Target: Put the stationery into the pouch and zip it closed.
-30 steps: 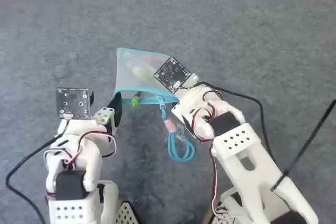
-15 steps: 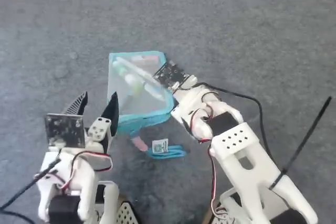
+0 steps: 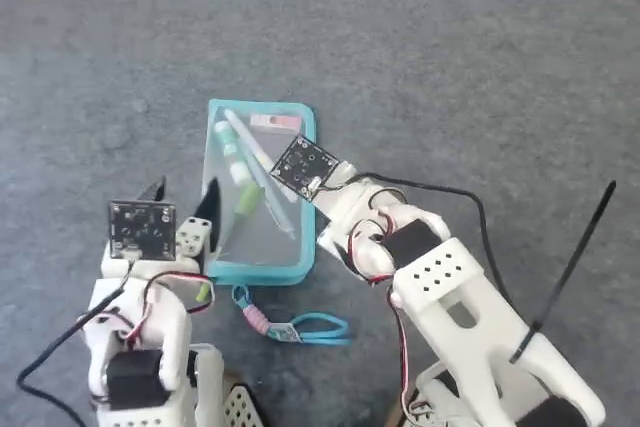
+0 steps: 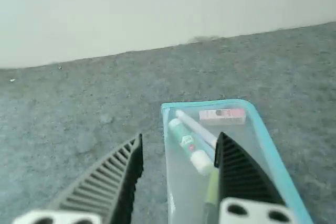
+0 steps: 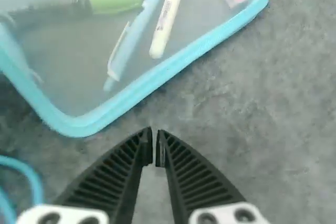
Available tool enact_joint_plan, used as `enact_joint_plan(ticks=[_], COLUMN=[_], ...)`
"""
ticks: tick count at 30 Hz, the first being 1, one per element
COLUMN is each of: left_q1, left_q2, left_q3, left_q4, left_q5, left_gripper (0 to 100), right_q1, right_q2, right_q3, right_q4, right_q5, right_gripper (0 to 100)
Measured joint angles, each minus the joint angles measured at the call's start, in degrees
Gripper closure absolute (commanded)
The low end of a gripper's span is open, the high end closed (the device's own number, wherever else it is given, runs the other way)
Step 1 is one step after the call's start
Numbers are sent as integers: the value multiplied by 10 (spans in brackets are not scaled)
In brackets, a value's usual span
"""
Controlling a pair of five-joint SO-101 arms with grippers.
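High view: the pouch (image 3: 258, 271) is seen lying flat on the grey carpet (image 3: 480, 97), with stationery (image 3: 247, 195) inside it. The left gripper (image 3: 186, 190) is held spread wide and empty at one long edge; the right gripper (image 5: 153, 131) is closed tip to tip on nothing just beside the other.

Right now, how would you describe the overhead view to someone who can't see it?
A clear, teal-edged pouch holding stationery lies on grey carpet between two white robot arms; a blue cord trails from its near end.
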Motion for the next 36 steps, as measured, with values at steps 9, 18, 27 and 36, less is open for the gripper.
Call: enact_joint_plan(ticks=[9, 18, 27, 36], left_q1=[-91, -103, -103, -103], left_q2=[1, 4, 5, 4], left_q3=[62, 67, 81, 84], left_q4=[-69, -77, -91, -105], left_q5=[62, 69, 69, 69], left_gripper=[786, 786, 786, 786], right_q1=[-98, -162, -156, -171], right_q2=[61, 167, 166, -60], right_q3=[12, 21, 20, 13], right_q4=[2, -30, -16, 139], right_q5=[-62, 9, 17, 13], right_gripper=[869, 837, 878, 868])
